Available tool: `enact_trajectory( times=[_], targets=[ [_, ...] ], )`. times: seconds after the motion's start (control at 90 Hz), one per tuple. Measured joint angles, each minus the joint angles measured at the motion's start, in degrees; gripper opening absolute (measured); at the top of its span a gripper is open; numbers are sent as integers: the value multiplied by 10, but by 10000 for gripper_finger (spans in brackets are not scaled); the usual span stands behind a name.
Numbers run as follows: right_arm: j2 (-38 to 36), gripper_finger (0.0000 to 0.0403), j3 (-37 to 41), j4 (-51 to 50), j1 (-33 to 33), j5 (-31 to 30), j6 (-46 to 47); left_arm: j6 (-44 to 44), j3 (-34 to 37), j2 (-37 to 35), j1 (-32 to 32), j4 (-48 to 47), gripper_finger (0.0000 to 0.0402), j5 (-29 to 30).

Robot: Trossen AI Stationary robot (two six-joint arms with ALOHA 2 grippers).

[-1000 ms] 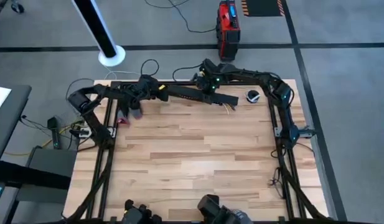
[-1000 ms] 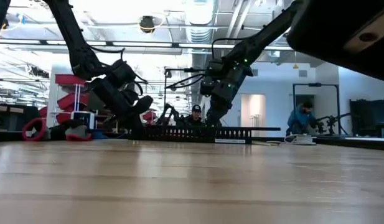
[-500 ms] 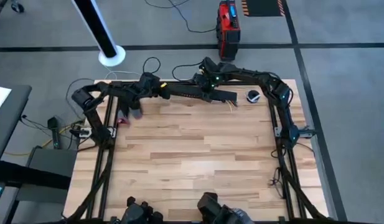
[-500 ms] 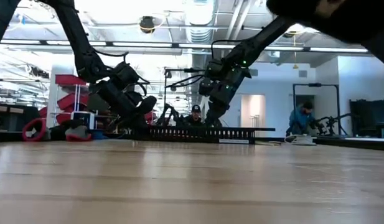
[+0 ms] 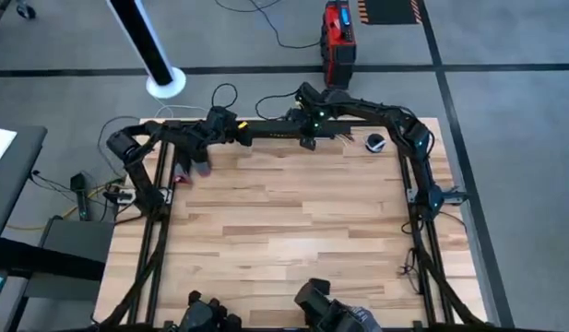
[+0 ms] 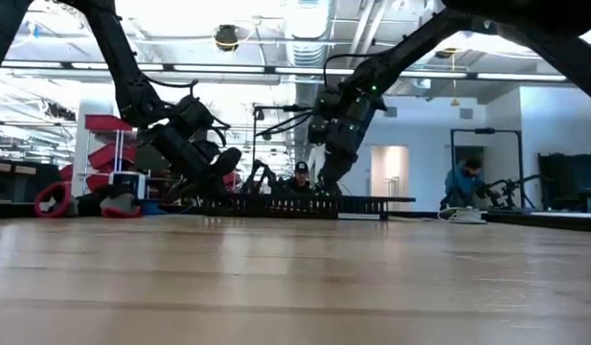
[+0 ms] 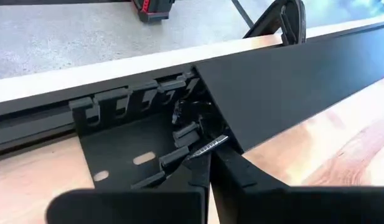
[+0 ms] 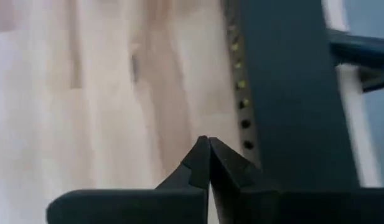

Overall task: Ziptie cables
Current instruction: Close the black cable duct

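Note:
A long black comb-slotted channel [image 5: 284, 130] lies along the table's far edge, with a flat black strip [image 7: 291, 81] on top of it. At its left end is my left gripper [image 5: 236, 132], shut. My right gripper [image 5: 307, 140] is also shut. It points down at the channel's near side, about the middle of its length. In the low view both grippers reach down to the channel [image 6: 305, 204]. The cables are hidden. My left gripper has its shut fingertips [image 7: 211, 163] at the channel's left end [image 7: 179, 152], just under the flat strip's corner, beside a small ribbed piece [image 7: 207, 145]. It comes in low along the channel. The fingers hide what lies between them. My right gripper stands close beside the strip's long edge [image 8: 241, 118]. I cannot tell whether it touches.
A small round black object [image 5: 376, 142] sits on the table by the far right corner. Red items [image 5: 183, 175] lie at the left edge. A red box [image 5: 337, 32] and a white pole base [image 5: 164, 83] stand on the floor beyond. People show far behind in the low view.
The channel's right end has swung toward the table's far edge while its left end stayed at my left gripper. It now lies parallel to that edge instead of slanting. My right gripper has gone toward the far edge with it.

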State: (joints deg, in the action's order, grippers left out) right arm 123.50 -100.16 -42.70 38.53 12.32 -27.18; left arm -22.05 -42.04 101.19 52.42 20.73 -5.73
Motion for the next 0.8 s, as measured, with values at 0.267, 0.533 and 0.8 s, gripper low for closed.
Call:
enact_trajectory(
  times=[0.267, 0.533, 0.8],
  targets=[
    [9, 0, 10, 26, 27, -20, 17, 4, 0, 0, 0, -1, 0, -5],
    [20, 0, 9, 40, 13, -20, 8, 5, 1, 0, 0, -2, 0, -5],
    [22, 0, 10, 55, 7, -13, 4, 1, 2, -3, 2, 3, 0, -25]
  ],
)
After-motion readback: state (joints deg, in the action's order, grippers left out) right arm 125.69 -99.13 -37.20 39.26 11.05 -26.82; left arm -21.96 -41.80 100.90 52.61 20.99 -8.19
